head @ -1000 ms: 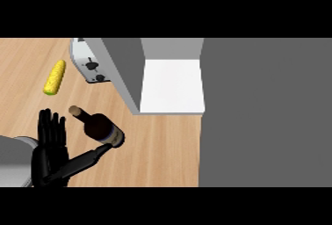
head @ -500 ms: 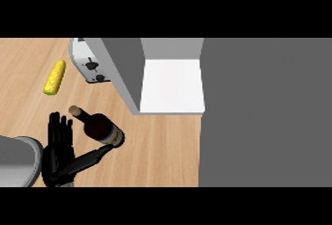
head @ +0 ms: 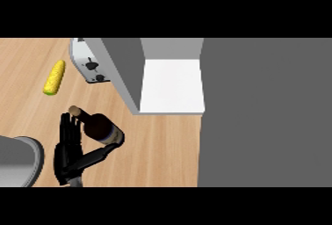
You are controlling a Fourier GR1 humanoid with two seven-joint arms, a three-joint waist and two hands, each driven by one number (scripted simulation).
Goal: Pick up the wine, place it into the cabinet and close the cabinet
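Dark glass wine bottle (head: 99, 126) w/ tan cork: black left hand (head: 70, 145) has closed in, thumb now curling round it; grasp nearly set, lift next.

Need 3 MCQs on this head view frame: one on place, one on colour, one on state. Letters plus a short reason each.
1. Where is the corn relative to the wine?
A. Inside the cabinet
B. Up and left of it on the counter
C. Under the hand

2. What colour is the cabinet's inner floor?
A. White
B. Yellow
C. Black

3. What is the state of the hand in view?
A. Resting far from the wine
B. Curled shut, holding nothing
C. Fingers straight along the wine's left side, thumb reaching under it

Key:
1 B: the corn lies on the wood nearer the view's top left, apart from the wine.
2 A: the open compartment shows a white panel.
3 C: the fingers lie beside the wine's neck and the thumb meets its base; which hand it is cannot be told.
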